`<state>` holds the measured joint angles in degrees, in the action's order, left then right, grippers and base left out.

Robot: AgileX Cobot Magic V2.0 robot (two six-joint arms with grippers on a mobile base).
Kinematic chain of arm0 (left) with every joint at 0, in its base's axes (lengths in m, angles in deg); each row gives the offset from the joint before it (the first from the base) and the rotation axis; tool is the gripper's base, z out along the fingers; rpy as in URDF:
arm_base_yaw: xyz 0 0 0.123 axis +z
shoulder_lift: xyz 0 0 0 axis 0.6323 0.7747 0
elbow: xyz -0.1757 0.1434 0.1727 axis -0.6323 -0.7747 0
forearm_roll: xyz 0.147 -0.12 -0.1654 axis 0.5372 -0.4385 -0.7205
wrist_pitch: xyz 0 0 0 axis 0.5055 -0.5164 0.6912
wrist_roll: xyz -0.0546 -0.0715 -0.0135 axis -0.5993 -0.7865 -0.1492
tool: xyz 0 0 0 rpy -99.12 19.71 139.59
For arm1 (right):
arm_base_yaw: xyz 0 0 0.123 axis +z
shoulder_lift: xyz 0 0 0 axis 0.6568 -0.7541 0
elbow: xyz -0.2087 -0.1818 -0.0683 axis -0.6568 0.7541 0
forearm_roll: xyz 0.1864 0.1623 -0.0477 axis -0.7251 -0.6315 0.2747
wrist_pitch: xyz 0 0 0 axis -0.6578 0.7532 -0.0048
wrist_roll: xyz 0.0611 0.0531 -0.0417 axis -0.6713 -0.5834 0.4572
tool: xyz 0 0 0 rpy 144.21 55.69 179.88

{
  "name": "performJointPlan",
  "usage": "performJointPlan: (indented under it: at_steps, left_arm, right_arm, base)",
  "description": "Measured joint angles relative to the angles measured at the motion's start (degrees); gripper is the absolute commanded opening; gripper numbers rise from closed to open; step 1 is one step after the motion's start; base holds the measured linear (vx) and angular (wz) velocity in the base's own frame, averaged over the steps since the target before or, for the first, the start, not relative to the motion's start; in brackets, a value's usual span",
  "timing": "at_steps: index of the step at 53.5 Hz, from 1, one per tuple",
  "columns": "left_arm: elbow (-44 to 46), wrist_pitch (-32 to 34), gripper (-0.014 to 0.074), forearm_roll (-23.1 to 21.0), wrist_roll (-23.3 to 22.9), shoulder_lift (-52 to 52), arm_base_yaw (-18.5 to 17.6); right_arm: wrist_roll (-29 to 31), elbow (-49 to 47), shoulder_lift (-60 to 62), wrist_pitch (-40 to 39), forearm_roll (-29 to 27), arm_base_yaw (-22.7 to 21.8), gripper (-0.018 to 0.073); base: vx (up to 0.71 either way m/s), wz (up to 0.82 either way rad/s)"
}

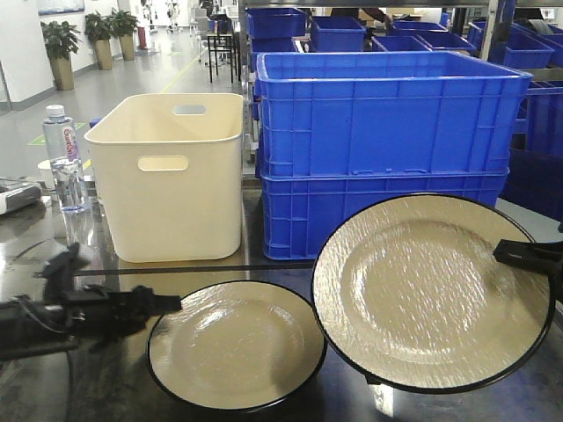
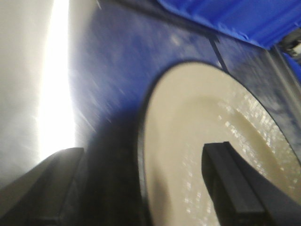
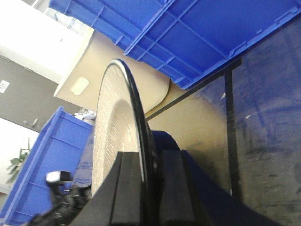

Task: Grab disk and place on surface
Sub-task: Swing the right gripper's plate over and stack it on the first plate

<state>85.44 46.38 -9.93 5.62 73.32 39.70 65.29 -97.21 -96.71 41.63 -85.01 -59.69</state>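
Two cream disks with black rims are in view. The larger disk (image 1: 431, 290) (image 3: 110, 117) is lifted off the surface and tilted up on edge, and my right gripper (image 1: 528, 255) (image 3: 146, 160) is shut on its right rim. The smaller disk (image 1: 233, 343) (image 2: 197, 141) lies flat on the dark glossy surface (image 1: 106, 396) (image 3: 268, 117). My left gripper (image 1: 167, 303) (image 2: 143, 153) is open at this disk's left rim. One finger is over the disk and the other over the surface, with nothing held.
A cream plastic bin (image 1: 171, 176) and stacked blue crates (image 1: 387, 114) stand close behind the disks. A water bottle (image 1: 62, 149) stands at the far left. A black tape line (image 1: 281, 264) crosses the surface in front of the bin and crates.
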Motion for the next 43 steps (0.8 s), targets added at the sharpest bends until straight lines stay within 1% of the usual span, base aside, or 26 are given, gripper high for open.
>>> performJointPlan:
  at_steps: [6, 8, 11, 12, 13, 15, 18, 21, 22, 23, 24, 26, 30, 35, 41, 43]
  left_arm:
    - [0.0, 0.04, 0.0559, 2.35, 1.03, -4.52, 3.36]
    - [0.0, -0.38, 0.0534, 3.57, 1.16, -6.42, 4.61]
    - [0.0, -1.47, 0.0472, 5.89, 1.16, -9.83, 6.64]
    - [0.0, -1.97, 0.044, 6.84, 1.16, -11.22, 7.14]
    - [0.0, -2.49, 0.0389, 8.29, 1.02, -12.68, 8.09]
    - [0.0, -3.05, 0.0316, 10.77, 0.3, -16.17, 9.41]
    - [0.0, -3.65, 0.0162, 14.58, -0.92, -19.67, 10.71]
    - [0.0, -4.07, 0.0004, 18.49, -3.17, -23.89, 11.73]
    - [0.0, -4.15, -0.001, 19.88, -4.02, -25.17, 11.94]
    - [0.0, -4.3, -0.001, 21.24, -4.82, -26.38, 12.11]
    - [0.0, -5.34, -0.0008, 27.35, -8.44, -31.05, 12.41]
    - [0.0, -5.78, -0.0008, 28.71, -9.54, -32.09, 12.41]
    - [0.0, -6.77, -0.0007, 30.88, -11.11, -33.09, 12.41]
    - [0.0, -7.67, -0.0007, 32.13, -12.5, -33.35, 12.41]
    - [0.0, -7.91, -0.0007, 32.66, -13.33, -33.35, 12.41]
    - [0.0, -8.05, -0.0007, 32.7, -13.4, -33.35, 12.41]
  right_arm:
    - [1.68, 0.0, -0.95, -1.79, -1.66, 1.91, 0.0008]
    - [2.19, 0.0, -1.62, -2.56, -2.88, 3.01, 0.0008]
    - [3.45, 0.0, -2.98, -3.96, -5.22, 5.05, 0.0008]
    - [4.15, 0.0, -3.54, -4.56, -6.13, 5.6, 0.0008]
    - [5.14, -0.06, -4.31, -5.43, -7.1, 7.02, 0.0008]
    - [6.72, -0.61, -5.64, -6.84, -7.87, 8.51, 0.0008]
    - [8.83, -2.06, -8.03, -9.08, -8.12, 11.41, 0.0008]
    - [10.22, -4.53, -10.46, -10.87, -8.17, 14.61, 0.0011]
    - [10.36, -5.16, -11.11, -11.29, -8.17, 15.35, 0.0011]
    - [10.48, -6.15, -12.11, -11.94, -8.3, 16.44, 0.0011]
    - [10.71, -12.31, -17.75, -14.79, -9.17, 22.33, 0.0017]
    - [10.71, -14.06, -19.36, -15.41, -9.49, 23.92, 0.002]
    - [10.71, -17.23, -22.47, -16.56, -9.99, 26.83, 0.0041]
    - [10.92, -20.65, -26.42, -18.2, -10.03, 30.05, 0.01]
    - [11.07, -22.61, -30.29, -18.82, -10.18, 33.24, 0.0217]
    - [11.0, -22.75, -31.15, -18.82, -10.41, 33.83, 0.0273]
  base:
    - [0.0, 0.0]
    - [0.0, 0.0]
    - [0.0, 0.0]
    - [0.0, 0.0]
    - [0.0, 0.0]
    - [0.0, 0.0]
    - [0.0, 0.0]
    - [0.0, 0.0]
    - [0.0, 0.0]
    - [0.0, 0.0]
    - [0.0, 0.0]
    - [0.0, 0.0]
    - [0.0, 0.0]
    - [0.0, 0.0]
    - [0.0, 0.0]
    - [0.0, 0.0]
